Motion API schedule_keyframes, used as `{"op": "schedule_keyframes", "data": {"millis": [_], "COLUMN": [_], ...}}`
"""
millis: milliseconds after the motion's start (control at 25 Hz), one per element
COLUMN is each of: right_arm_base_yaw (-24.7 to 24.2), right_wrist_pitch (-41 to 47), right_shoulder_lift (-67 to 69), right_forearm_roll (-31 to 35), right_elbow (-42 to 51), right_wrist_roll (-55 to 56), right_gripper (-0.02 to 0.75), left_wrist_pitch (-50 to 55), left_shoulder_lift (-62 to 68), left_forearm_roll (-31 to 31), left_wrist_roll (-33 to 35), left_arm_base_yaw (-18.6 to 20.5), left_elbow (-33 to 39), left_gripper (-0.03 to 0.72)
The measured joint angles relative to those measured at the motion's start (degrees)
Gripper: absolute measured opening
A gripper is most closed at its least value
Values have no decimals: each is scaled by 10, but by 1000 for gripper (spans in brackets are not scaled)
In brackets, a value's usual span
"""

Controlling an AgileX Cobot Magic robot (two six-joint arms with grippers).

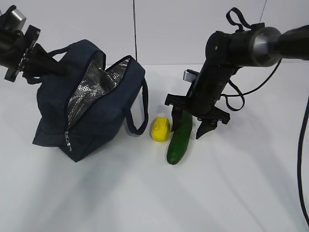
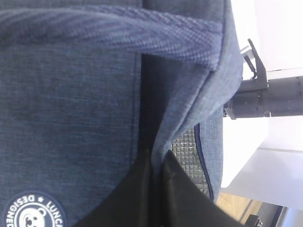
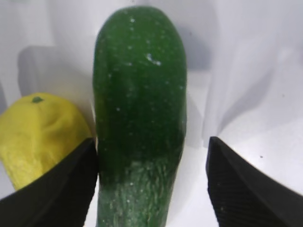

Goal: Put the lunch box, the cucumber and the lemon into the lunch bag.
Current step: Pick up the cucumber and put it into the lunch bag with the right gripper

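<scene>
Cucumber [image 1: 179, 139] lies touching lemon [image 1: 160, 129], beside lunch bag [image 1: 91, 101].

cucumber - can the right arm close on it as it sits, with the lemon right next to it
Probably yes. The right gripper is open and straddles the cucumber: one finger sits between it and the lemon, the other stands clear over bare table. The lemon crowds that first finger and may get nudged.

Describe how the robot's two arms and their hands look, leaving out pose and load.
Both arms are black. The right arm has a round silver metal joint, thin black cables looping off it, and a small grey box at the wrist. The right hand has two black fingers with ribbed pads. The left arm shows a silver cap and a ring-shaped black flange; its hand has black fingers too.
</scene>
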Motion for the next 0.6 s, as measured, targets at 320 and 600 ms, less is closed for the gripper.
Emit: {"op": "schedule_keyframes", "data": {"millis": [320, 600], "right_arm_base_yaw": [0, 0], "right_wrist_pitch": [12, 19], "right_shoulder_lift": [9, 9], "right_forearm_roll": [0, 0], "right_elbow": [0, 0], "right_wrist_roll": [0, 0], "right_gripper": [470, 368], "left_wrist_pitch": [0, 0], "left_shoulder_lift": [0, 0], "left_forearm_roll": [0, 1], "left_wrist_roll": [0, 0], "left_arm_base_yaw": [0, 0], "left_elbow": [0, 0], "left_gripper": [-8, -8]}}
